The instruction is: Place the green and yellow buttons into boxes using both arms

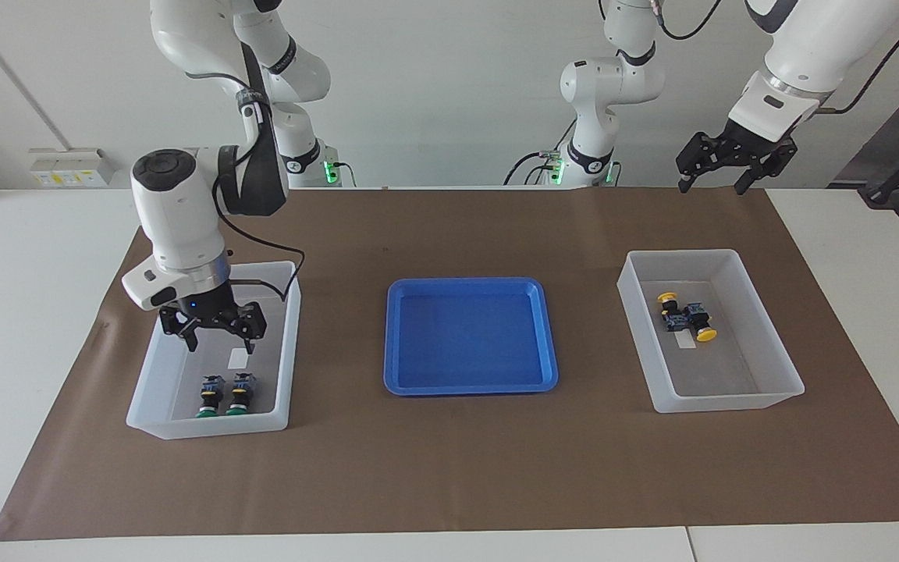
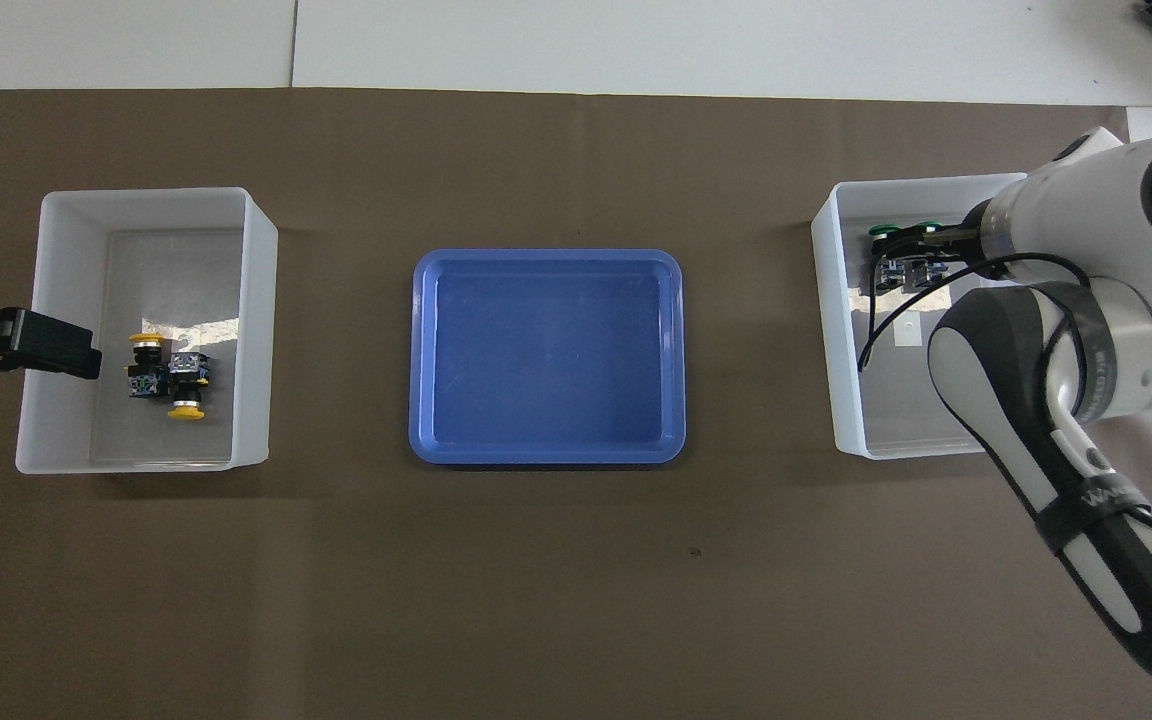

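Two white robot arms work at a table covered with brown paper, on which stand two translucent white boxes with a shallow blue tray (image 1: 470, 336) between them. The right end effector (image 1: 214, 334) hangs with its jaws spread open and empty above the box at the right arm's end of the table (image 1: 103, 392). Directly below it on the box floor, farther from the robots than a small white sticker, the two green buttons (image 1: 223, 394) lie on their sides, side by side, touching or nearly so, close to the box wall; nothing grips them. The left end effector (image 1: 713, 184) is raised high in the air with its jaws open and holding nothing, roughly over the outer wall of the box at the left arm's end of the table (image 1: 769, 390). In that box, well below the left end effector, the two yellow buttons (image 1: 687, 316) lie on their sides, packed close together over another white sticker. The blue tray holds nothing. Judging by this layout, the sorting looks essentially complete: all four buttons sit in boxes, green in one and yellow in the other, with no button visible elsewhere on the table. What seems left is only for the right arm to move away from its box.
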Robot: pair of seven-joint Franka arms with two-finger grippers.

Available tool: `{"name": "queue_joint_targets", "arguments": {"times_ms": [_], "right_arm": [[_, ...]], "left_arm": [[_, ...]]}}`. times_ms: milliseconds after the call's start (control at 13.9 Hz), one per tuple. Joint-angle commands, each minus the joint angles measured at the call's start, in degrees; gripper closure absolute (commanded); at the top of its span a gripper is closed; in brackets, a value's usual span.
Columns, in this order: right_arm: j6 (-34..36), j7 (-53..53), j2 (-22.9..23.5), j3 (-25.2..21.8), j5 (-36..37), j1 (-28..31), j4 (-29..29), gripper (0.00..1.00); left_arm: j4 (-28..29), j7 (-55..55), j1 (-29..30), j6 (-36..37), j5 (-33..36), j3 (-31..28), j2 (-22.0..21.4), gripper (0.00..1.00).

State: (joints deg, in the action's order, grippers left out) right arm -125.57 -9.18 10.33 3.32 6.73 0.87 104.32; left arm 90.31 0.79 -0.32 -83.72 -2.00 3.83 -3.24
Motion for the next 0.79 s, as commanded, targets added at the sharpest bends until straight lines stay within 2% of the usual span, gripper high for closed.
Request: {"name": "queue_joint_targets", "arguments": {"times_ms": [0,360,720], "right_arm": [[7.0,-0.5,-6.8,0.4,-5.4,0.3,1.1,0.00],[23.0,-0.4,-8.9,0.2,-5.6,0.7,-9.3,0.00],[31.8,0.1,-12.1,0.2,-5.6,0.7,-8.6,0.00]], "left_arm": [[0.8,-0.9,-0.3,0.4,-0.7,-0.1,-0.8,0.00],[0.9,-1.0,-0.3,0.4,-0.7,-0.1,-0.9,0.00],[0.9,-1.0,-0.4,0.3,-0.8,-0.1,-0.9,0.00]]}}
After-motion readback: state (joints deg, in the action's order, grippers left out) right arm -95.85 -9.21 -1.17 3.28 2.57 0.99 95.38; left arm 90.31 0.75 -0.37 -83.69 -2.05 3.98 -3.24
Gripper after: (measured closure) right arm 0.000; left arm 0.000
